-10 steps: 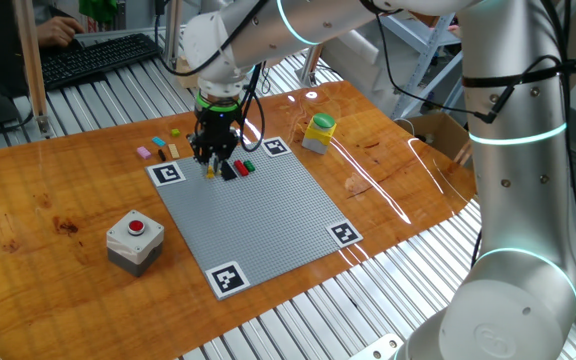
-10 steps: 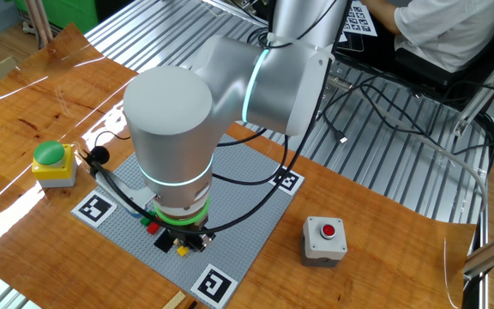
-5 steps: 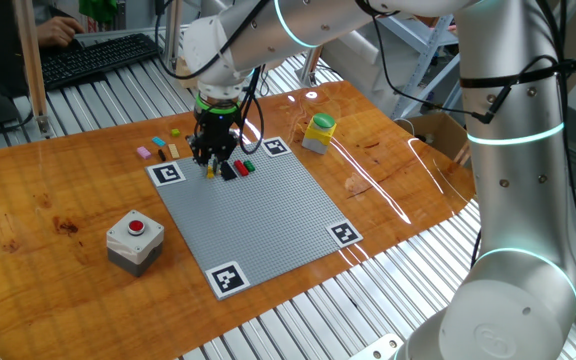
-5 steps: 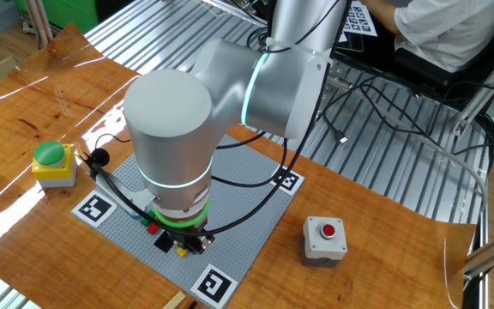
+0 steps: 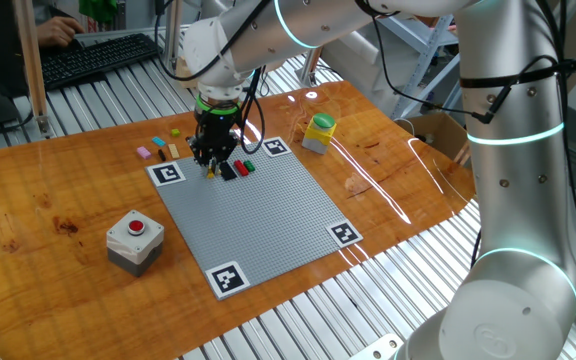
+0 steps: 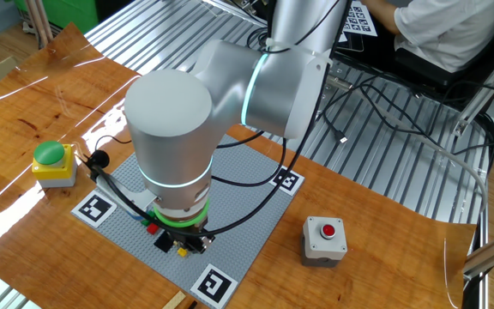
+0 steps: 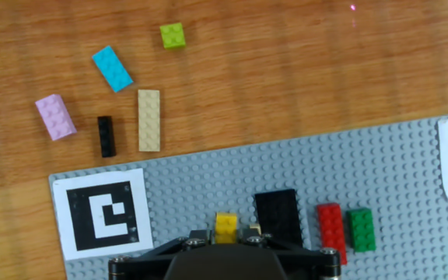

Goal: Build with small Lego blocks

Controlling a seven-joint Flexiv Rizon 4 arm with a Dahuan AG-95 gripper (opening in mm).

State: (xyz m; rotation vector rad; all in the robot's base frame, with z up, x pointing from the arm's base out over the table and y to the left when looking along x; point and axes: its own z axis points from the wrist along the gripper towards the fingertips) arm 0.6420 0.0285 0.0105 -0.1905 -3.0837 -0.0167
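No brand or readable writing shows, only black-and-white square marker tags (image 7: 103, 221) at the corners of the grey studded baseplate (image 5: 268, 220); the gripper (image 7: 225, 232) points straight down with its jaws drawn close about a small yellow brick (image 7: 225, 224) on the plate, seemingly pinching it; beside it on the plate sit a black brick (image 7: 277, 214), a red brick (image 7: 330, 228) and a green brick (image 7: 361, 229); off the plate on the glossy wooden table (image 5: 68, 200) lie pink (image 7: 55, 117), blue (image 7: 113, 68), tan (image 7: 148, 120), lime (image 7: 173, 35) and narrow black (image 7: 106, 136) bricks; a grey box with a red button (image 5: 134, 240) and a yellow box with a green top (image 5: 319, 132) stand well apart; the arm's bulk hides much of the plate in the other fixed view.
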